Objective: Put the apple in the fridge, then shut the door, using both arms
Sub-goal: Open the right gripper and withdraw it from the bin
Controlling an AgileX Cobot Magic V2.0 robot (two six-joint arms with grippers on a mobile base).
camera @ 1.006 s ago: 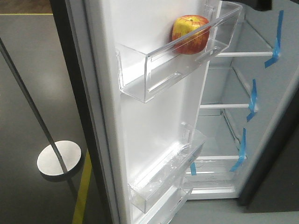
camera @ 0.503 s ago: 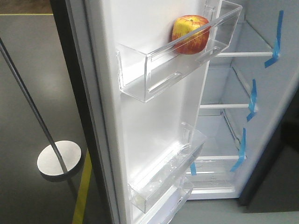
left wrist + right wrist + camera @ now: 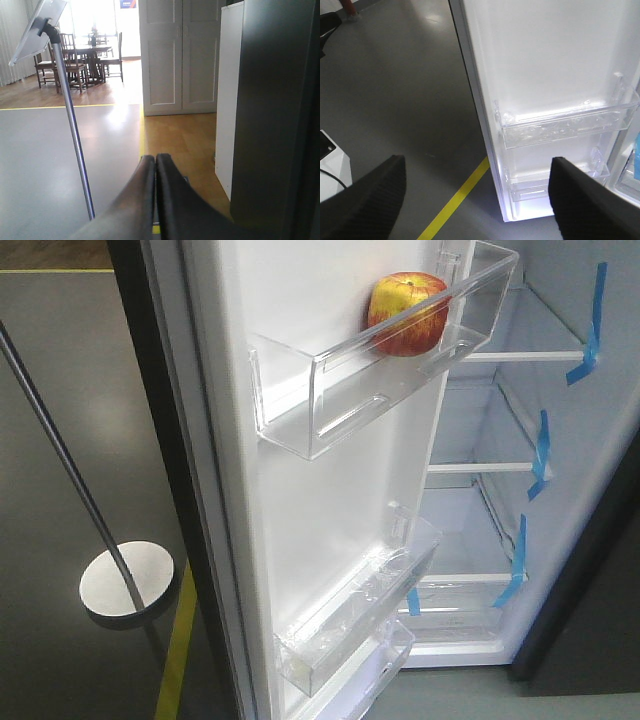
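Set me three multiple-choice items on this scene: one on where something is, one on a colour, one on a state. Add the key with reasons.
1. Where does the apple sit?
A. on a glass shelf
B. in the upper clear bin on the door
C. on the floor

2. What colour are the tape strips at the shelf edges?
A. red
B. yellow
C. blue

3. How does the right gripper stand?
A. open, holding nothing
B. shut on the apple
C. shut, empty

Key:
1 B, since the front view shows the apple behind the clear wall of the upper clear bin.
2 C, since each strip at the shelf edges is plainly blue.
3 A, since the right wrist view shows the fingers far apart with only floor and door between them.
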